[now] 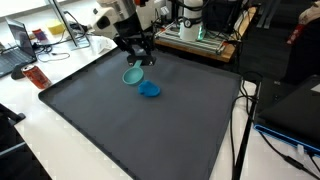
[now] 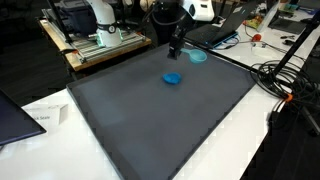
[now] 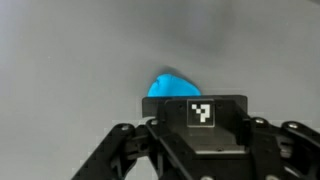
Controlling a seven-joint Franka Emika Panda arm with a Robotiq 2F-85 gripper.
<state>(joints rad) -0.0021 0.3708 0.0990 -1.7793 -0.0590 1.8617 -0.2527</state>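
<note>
This place looks like a robot lab. A big gray mat [image 1: 130, 120] covers a white table [image 1: 60, 150]. Behind the mat stands a metal frame [image 2: 100, 45] with machine parts on it. Beside the mat lies a dark laptop [image 2: 15, 118]. Black cables [image 2: 285, 78] snake past the mat's edge. Crowded desks ring the mat.

A blue object [image 3: 172, 86] shows partly above the black claw [image 3: 198, 135], against the grey mat [image 3: 60, 50].
</note>
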